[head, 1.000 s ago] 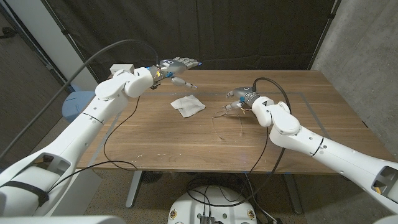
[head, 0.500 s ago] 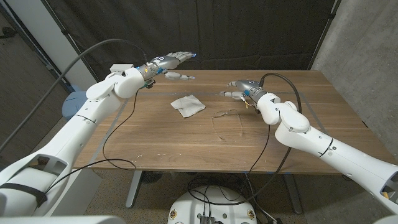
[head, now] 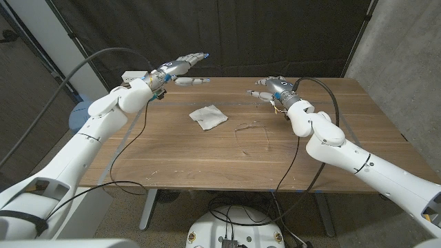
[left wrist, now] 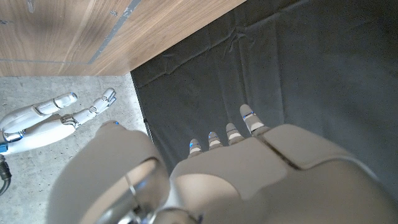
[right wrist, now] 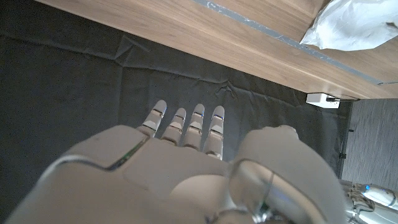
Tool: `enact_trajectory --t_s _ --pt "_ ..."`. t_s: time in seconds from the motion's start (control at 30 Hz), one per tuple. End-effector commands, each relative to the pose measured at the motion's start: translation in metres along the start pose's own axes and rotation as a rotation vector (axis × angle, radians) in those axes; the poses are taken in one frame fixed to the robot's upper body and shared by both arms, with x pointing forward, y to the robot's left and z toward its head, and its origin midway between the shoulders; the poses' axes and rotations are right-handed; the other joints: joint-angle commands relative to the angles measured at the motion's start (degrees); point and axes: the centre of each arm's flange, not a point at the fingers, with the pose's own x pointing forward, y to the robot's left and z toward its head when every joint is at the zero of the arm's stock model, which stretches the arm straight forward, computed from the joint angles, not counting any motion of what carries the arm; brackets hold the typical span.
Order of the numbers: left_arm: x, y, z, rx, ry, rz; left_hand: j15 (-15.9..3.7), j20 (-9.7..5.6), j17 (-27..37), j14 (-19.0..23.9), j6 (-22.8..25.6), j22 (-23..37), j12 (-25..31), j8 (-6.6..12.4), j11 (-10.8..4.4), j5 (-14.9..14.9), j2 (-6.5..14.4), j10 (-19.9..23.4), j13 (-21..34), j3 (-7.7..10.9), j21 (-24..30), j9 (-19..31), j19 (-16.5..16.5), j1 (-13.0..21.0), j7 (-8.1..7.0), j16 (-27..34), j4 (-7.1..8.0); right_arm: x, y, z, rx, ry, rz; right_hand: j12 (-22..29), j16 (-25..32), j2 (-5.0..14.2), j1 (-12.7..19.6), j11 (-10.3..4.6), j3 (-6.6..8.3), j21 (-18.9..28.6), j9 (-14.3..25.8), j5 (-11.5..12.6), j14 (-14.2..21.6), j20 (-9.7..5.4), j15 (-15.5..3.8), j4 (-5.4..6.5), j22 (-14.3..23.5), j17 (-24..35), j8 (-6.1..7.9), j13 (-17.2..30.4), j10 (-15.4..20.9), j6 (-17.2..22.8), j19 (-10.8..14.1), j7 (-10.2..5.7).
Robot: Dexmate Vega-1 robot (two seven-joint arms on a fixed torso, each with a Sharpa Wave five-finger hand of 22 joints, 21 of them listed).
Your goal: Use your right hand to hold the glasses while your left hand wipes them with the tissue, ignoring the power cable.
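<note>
The desk [head: 207,148] has much bare wood in front of the things and on its right side; its far edge meets a dark curtain [head: 275,34], and a grey wall [head: 406,55] stands just beside its right edge. The tissue [head: 208,116] lies crumpled on the middle of the desk, a little toward the left. The glasses [head: 249,126] lie on the wood to the right of it, apart from it, thin and hard to see. The left robot hand [head: 180,69] hangs in the air over the far left edge of the desk, fingers spread and stretched out, holding nothing. The right robot hand [head: 270,89] hangs above the far part of the desk, beyond the glasses and not touching them, fingers apart and empty.

The left wrist view looks along the palm side of the left robot hand at the curtain and desk edge, and it shows the right robot hand [left wrist: 62,115] small against the grey wall. The right wrist view shows the tissue [right wrist: 357,25] on the desk, in from the edge, and a small white box [right wrist: 323,99] beyond it.

Compared with one second ago, both robot hands have risen, and the left one has moved a little to the left; the right one was down at the glasses then. The tissue has not moved.
</note>
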Motion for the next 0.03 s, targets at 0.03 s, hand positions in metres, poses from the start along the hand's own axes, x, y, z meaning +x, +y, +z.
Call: enact_trajectory --t_s 0.03 --pt "-0.0122 -0.0163 -0.0219 -0.082 0.079 0.004 0.44 0.54 0.0 -1.1 -0.1 0.2 0.4 0.37 0.02 0.0 0.0 -0.6 0.2 -0.39 -0.3 0.2 -8.1 -0.5 0.47 0.4 0.19 0.0147 -0.0022 -0.0003 0.026 -0.041 -0.072 0.5 0.6 0.14 -0.4 -0.19 0.06 -0.2 0.1 -0.2 0.1 0.27 0.03 -0.35 0.1 -0.3 0.21 0.1 0.7 0.5 -0.3 0.24"
